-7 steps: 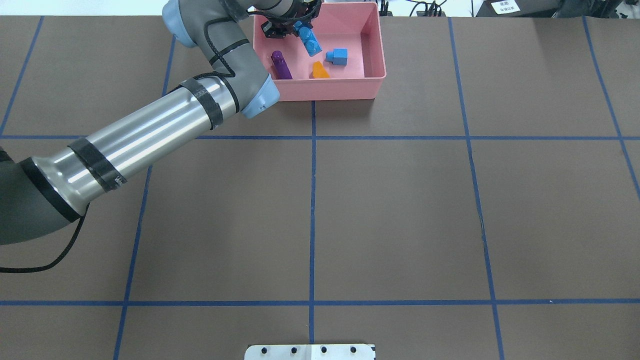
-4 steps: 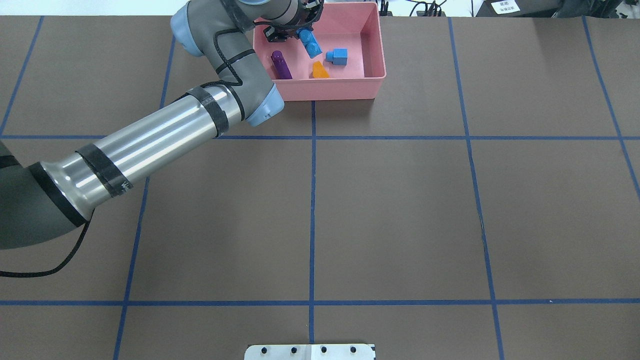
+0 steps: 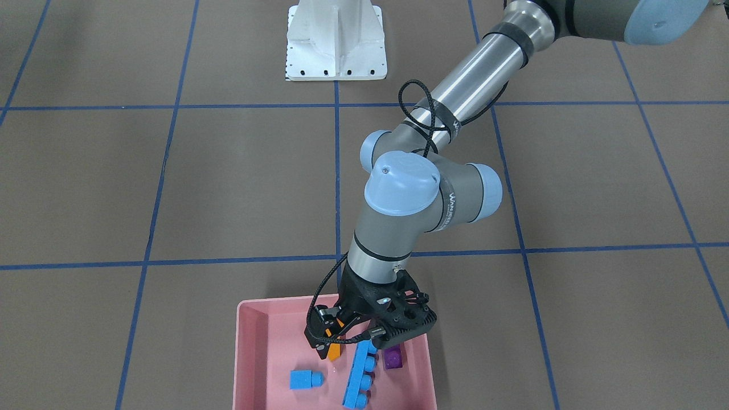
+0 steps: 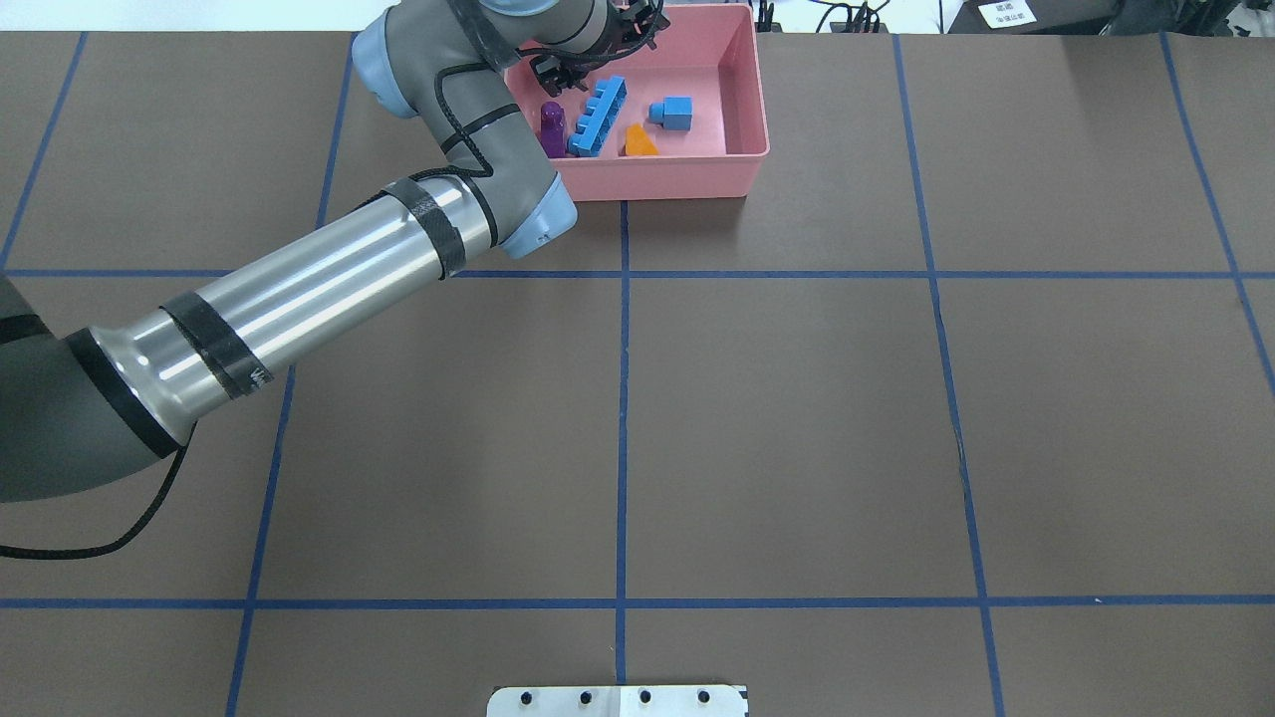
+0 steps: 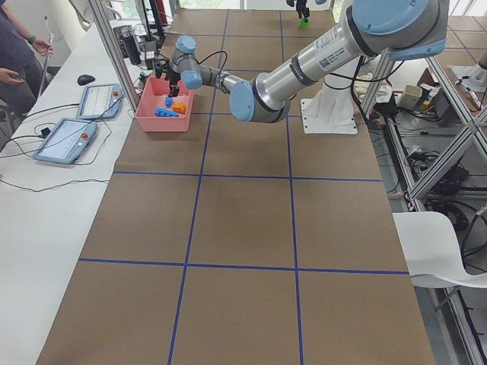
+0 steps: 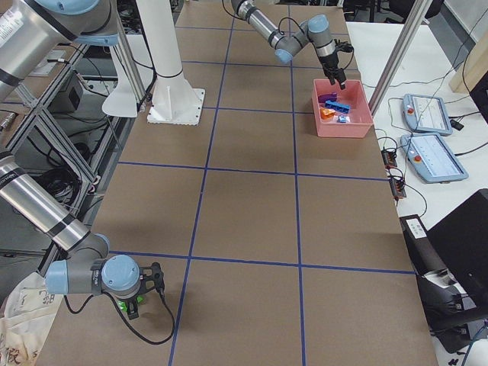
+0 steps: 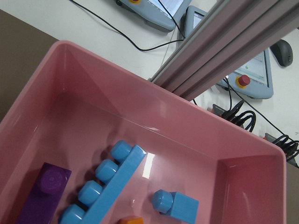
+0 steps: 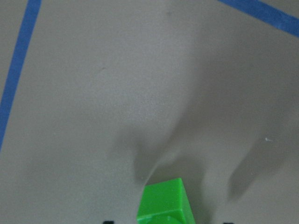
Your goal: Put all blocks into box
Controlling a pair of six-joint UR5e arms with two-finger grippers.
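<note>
The left fingers (image 3: 318, 336) stand wide apart and hold nothing. They hang over the pink box (image 3: 250, 353) at the bottom edge of the front-facing view. Beneath them the long light-blue block (image 3: 357, 380) lies free on the box floor. The orange block (image 3: 335, 351) is just beside it on one side and the purple block (image 3: 393, 359) on the other. The blue cube (image 3: 304, 378) sits further left.

The one piece outside the box is the green block (image 8: 163, 203), at the bottom centre of the right wrist view, resting on the table (image 8: 140, 70). The right fingers (image 6: 139, 296) are right at it, in the lower left of the right-side view. They are spread wide; whether they are starting to close on it I cannot tell.

The box sits in that view's upper right, well apart from the green block. So the right arm is by far the nearer one to the block. The carry looks to run the length of the table, ending where the left arm now hangs.
</note>
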